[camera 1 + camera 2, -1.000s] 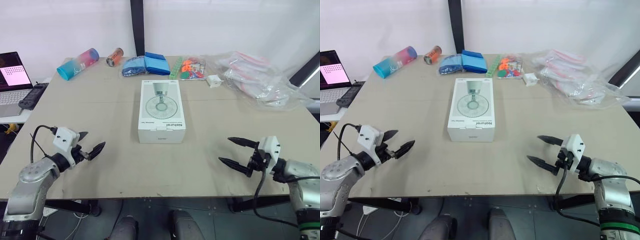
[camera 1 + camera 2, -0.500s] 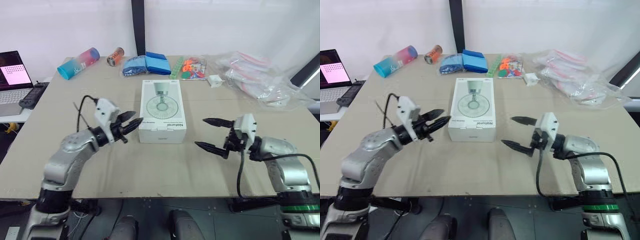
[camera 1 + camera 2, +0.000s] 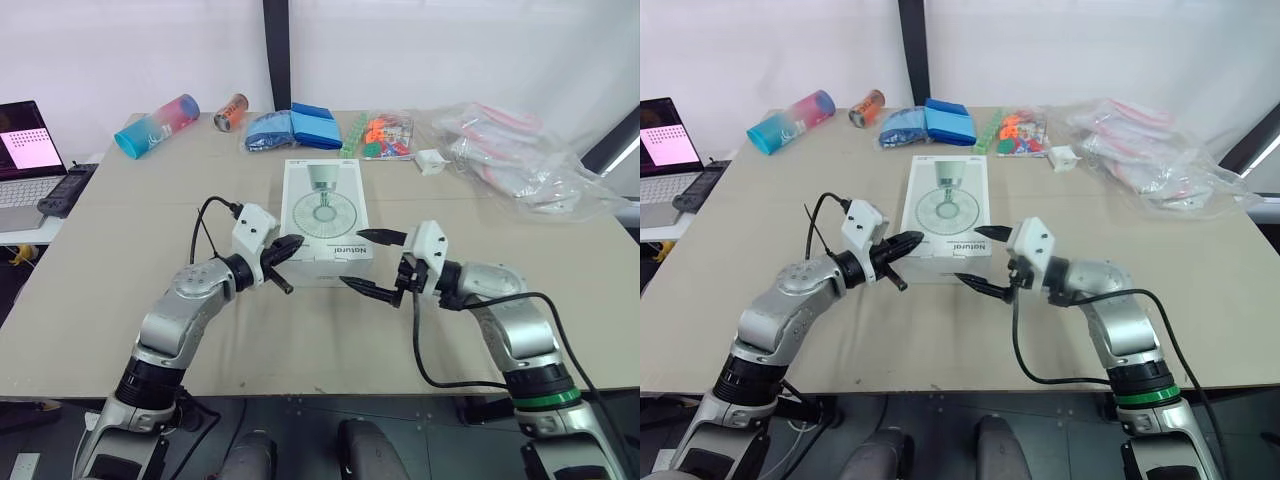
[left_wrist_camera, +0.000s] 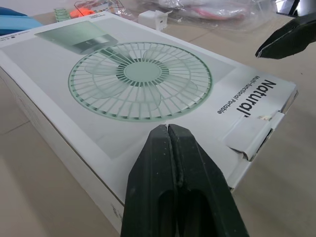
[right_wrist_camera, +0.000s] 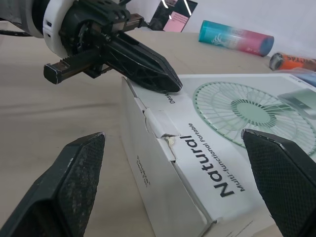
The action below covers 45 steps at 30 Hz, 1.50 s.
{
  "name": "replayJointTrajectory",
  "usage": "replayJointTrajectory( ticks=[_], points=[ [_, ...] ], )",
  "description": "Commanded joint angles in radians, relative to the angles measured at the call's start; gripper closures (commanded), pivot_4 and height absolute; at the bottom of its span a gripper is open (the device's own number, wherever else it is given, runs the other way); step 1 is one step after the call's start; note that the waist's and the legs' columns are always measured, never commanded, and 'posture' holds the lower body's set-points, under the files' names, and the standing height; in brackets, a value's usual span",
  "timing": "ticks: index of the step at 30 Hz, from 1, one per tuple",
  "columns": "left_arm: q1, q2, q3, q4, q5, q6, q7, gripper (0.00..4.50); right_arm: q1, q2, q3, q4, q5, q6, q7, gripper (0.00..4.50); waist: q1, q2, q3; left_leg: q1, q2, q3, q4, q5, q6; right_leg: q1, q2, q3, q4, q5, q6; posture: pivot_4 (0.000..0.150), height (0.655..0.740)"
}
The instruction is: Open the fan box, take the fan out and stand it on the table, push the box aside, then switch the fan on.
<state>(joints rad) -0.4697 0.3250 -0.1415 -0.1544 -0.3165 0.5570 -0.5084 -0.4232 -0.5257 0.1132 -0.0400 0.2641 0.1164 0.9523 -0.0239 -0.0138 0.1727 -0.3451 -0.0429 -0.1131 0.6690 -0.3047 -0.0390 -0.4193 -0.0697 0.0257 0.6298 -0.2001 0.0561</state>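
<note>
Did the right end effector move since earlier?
Yes: the right end effector went from the front of the table to the near end of the fan box.

You've got a beige table (image 3: 130, 210) with seams across its top and a white wall (image 3: 450, 50) behind it. 1 black post (image 3: 274, 50) stands upright at the far edge. Dark floor (image 3: 440, 445) below. Open laptop (image 3: 22, 150) off the table's left side.

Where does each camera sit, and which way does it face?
Head pair: on the head, facing down over the table and fan box; left gripper and right gripper show.
Left wrist: on that wrist, facing across the box top; its shut fingers show.
Right wrist: on that wrist, facing the box's near end; its open fingers show.
Shared: all see the box.
</note>
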Motion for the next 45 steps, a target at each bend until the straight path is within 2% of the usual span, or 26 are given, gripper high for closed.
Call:
replayJointTrajectory(
  ticks=[1, 9, 23, 45],
  points=[
    [-0.006, -0.011, 0.001, 0.007, 0.013, 0.021, 0.011, 4.39, -0.056, 0.01, 0.024, -0.044, -0.047, -0.006, -0.027, 0.0, 0.0, 0.0, 0.0, 0.0, 0.0, 0.0, 0.0, 0.0, 0.0, 0.0, 0.0, 0.0, 0.0, 0.0, 0.0, 0.15, 0.74],
    [0.023, -0.034, -0.002, -0.021, 0.013, 0.041, 0.03, 4.39, -0.149, 0.007, 0.099, 0.008, -0.176, -0.09, -0.028, 0.0, 0.0, 0.0, 0.0, 0.0, 0.0, 0.0, 0.0, 0.0, 0.0, 0.0, 0.0, 0.0, 0.0, 0.0, 0.0, 0.15, 0.74],
    [0.027, -0.039, -0.01, -0.012, 0.043, 0.045, 0.044, 4.39, -0.203, 0.0, 0.108, 0.082, -0.249, -0.116, -0.041, 0.0, 0.0, 0.0, 0.0, 0.0, 0.0, 0.0, 0.0, 0.0, 0.0, 0.0, 0.0, 0.0, 0.0, 0.0, 0.0, 0.15, 0.74],
    [0.029, -0.042, -0.021, 0.003, 0.057, 0.028, 0.026, 4.39, -0.234, -0.005, 0.045, 0.13, -0.262, -0.189, -0.136, 0.0, 0.0, 0.0, 0.0, 0.0, 0.0, 0.0, 0.0, 0.0, 0.0, 0.0, 0.0, 0.0, 0.0, 0.0, 0.0, 0.15, 0.74]
  ],
)
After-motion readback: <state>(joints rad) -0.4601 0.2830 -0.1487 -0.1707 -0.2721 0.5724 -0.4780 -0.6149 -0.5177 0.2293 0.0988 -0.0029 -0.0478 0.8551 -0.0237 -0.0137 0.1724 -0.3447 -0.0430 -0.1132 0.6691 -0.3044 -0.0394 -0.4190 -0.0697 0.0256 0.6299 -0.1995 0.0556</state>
